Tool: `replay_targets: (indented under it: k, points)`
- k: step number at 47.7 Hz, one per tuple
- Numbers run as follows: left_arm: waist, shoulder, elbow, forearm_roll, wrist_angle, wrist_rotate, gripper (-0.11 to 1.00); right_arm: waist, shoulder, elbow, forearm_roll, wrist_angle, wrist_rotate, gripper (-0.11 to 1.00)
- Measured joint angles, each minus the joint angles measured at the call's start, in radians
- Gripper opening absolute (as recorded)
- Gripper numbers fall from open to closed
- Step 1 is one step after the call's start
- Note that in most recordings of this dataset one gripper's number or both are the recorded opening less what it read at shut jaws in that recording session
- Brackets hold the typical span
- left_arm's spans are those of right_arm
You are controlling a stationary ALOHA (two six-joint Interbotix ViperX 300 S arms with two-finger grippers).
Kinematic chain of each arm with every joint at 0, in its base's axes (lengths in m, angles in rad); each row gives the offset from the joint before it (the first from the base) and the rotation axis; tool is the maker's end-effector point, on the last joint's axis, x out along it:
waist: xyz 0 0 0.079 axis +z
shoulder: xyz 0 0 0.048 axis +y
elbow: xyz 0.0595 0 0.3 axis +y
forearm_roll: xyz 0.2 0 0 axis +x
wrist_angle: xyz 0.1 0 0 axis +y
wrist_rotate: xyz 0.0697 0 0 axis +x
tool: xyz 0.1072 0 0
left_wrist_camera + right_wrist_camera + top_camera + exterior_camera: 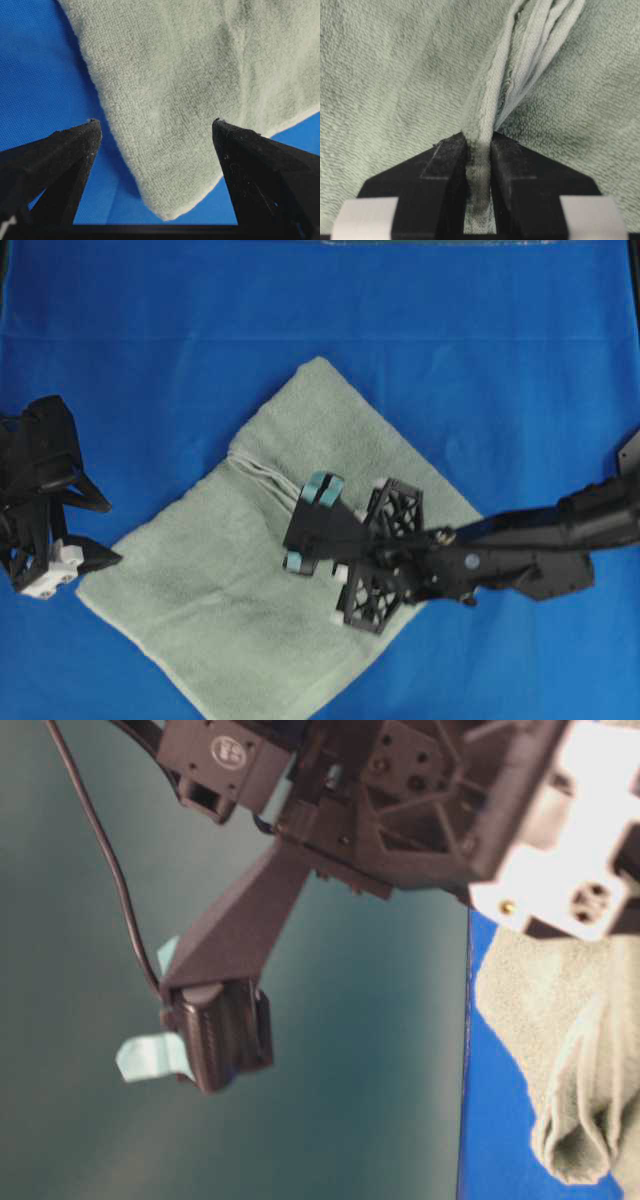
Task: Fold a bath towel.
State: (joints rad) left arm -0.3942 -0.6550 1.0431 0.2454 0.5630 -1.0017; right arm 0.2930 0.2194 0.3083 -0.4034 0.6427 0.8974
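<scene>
- One bath towel (250,570): pale sage-green terry, fuzzy looped pile, folded into a rough diamond lying on the blue cloth (480,370), mid-table in the overhead view.
- Blue cloth is smooth with a fine weave and covers the whole table; one of it.
- Stacked flat hem edges bunch into a ridge near the towel's centre, running from 10 o'clock in toward the right gripper (312,525).
- Right gripper: jaws pinched tight on that bunched towel edge; the wrist view shows the fold squeezed between the black fingers (447,165).
- Left gripper (155,131): jaws spread wide, holding nothing, with the towel's corner tip lying between the fingertips, at 8 o'clock of the towel overhead.
- Two grippers, both black plastic.
</scene>
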Motion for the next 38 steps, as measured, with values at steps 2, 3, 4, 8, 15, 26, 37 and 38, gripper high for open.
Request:
replay_targets:
  k: [2,3,4,8,15,26,37,38]
  points:
    - [0.000,0.000,0.000,0.000,0.000,0.000,0.87,0.002,0.008,-0.002,0.000,0.000,0.002,0.18]
    - [0.000,0.000,0.000,0.000,0.000,0.000,0.87,0.002,0.011,-0.003,0.002,0.000,0.003,0.18]
    - [0.000,0.000,0.000,-0.002,0.000,0.000,0.87,0.002,0.014,-0.003,0.000,0.000,0.003,0.18]
    - [0.000,0.000,0.000,-0.002,0.000,0.003,0.87,0.002,0.021,-0.003,0.002,-0.003,0.006,0.18]
    - [0.000,0.000,0.000,0.000,0.000,0.003,0.87,0.002,0.023,-0.003,0.000,-0.021,0.008,0.18]
    - [0.000,0.000,0.000,0.000,0.000,0.008,0.87,-0.002,0.023,0.002,0.002,-0.035,0.023,0.21]
    - [0.000,0.000,0.000,0.002,-0.048,0.074,0.87,0.005,0.021,0.000,-0.003,-0.038,0.046,0.67]
    - [-0.002,0.000,0.000,0.002,-0.057,0.092,0.87,0.008,0.017,0.000,-0.003,-0.038,0.046,0.66]
